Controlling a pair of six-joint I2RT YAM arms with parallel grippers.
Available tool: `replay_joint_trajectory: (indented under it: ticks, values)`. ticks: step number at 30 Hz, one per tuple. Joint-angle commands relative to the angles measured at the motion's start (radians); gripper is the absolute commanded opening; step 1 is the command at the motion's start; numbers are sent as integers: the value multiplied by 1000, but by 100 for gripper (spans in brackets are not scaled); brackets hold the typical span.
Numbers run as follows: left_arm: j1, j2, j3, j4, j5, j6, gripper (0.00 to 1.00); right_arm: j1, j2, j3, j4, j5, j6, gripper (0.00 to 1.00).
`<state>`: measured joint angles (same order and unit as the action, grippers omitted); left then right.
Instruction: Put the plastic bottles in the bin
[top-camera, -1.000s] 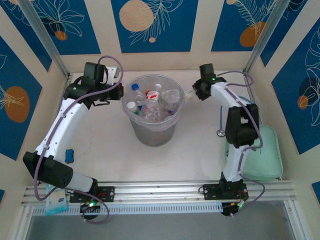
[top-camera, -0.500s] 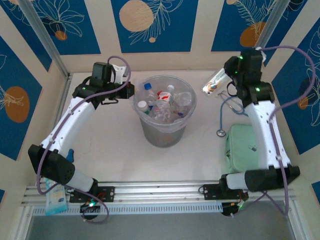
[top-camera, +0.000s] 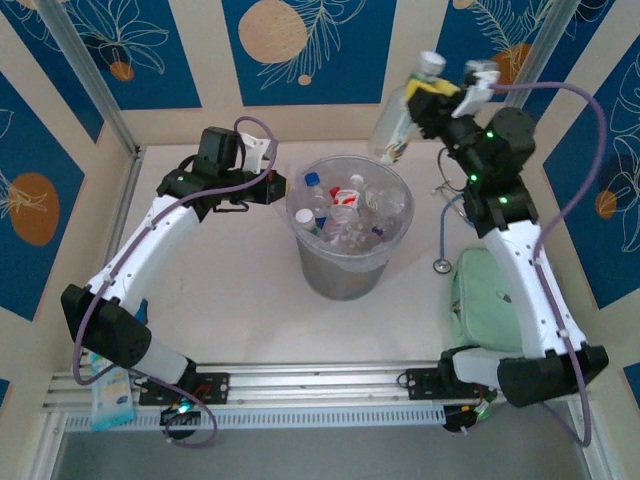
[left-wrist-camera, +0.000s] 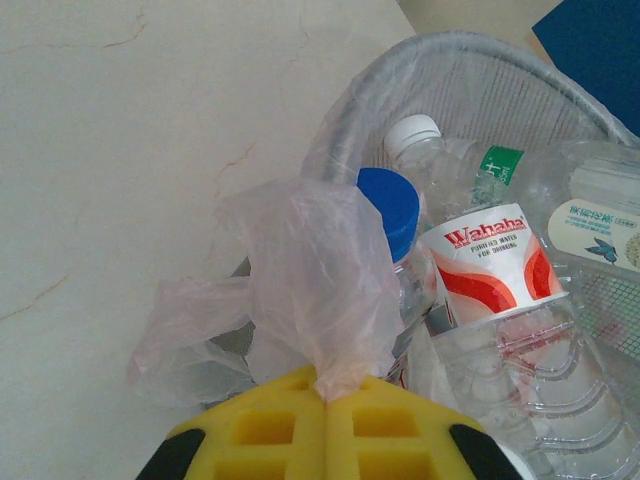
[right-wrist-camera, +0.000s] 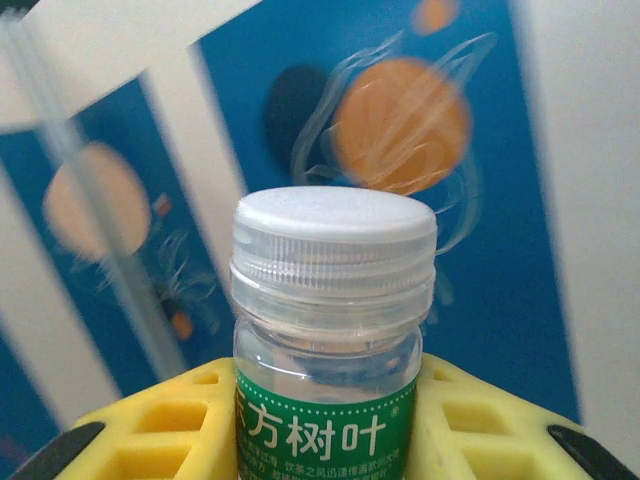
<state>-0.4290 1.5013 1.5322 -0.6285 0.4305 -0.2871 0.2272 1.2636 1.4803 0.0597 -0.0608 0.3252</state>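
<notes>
Right claw (top-camera: 438, 93) clenched on a clear plastic bottle w/ green label, white cap (top-camera: 399, 122) — held high, far-right of the round translucent grey bin (top-camera: 340, 275). Left claw (left-wrist-camera: 325, 415) pinched tight on clear bag liner (left-wrist-camera: 310, 270) at bin's left rim. White tabletop (top-camera: 230, 290); blue-orange wall panels (top-camera: 310, 50).

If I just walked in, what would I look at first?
Probably the bin in the middle of the table, heaped with plastic bottles. Next, the right gripper holding a green-labelled bottle with a white cap up high, behind and to the right of the bin. The left gripper pinches the bin's bag liner at the left rim.
</notes>
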Motion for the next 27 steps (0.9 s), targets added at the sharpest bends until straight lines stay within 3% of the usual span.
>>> replay_joint_trajectory:
  ticks: [1,3,6,12,20,24,27]
  values:
    - [-17,10,6,-30,51,8,0,76,65,66,9,-243,-252,0]
    - [-19,6,8,-31,48,7,0,117,99,77,-37,-281,-352,0]
    - [-19,2,8,-38,43,9,0,171,153,81,-90,-242,-472,0]
    - [-19,-9,3,-46,32,10,0,191,234,69,-100,-273,-560,0]
    - [-19,-35,12,-59,2,22,0,205,269,66,-298,-379,-781,5]
    - [-12,-47,42,-73,-37,35,12,203,251,80,-381,-447,-812,11]
    - [9,-67,65,-69,-44,21,27,200,237,87,-463,-488,-858,14]
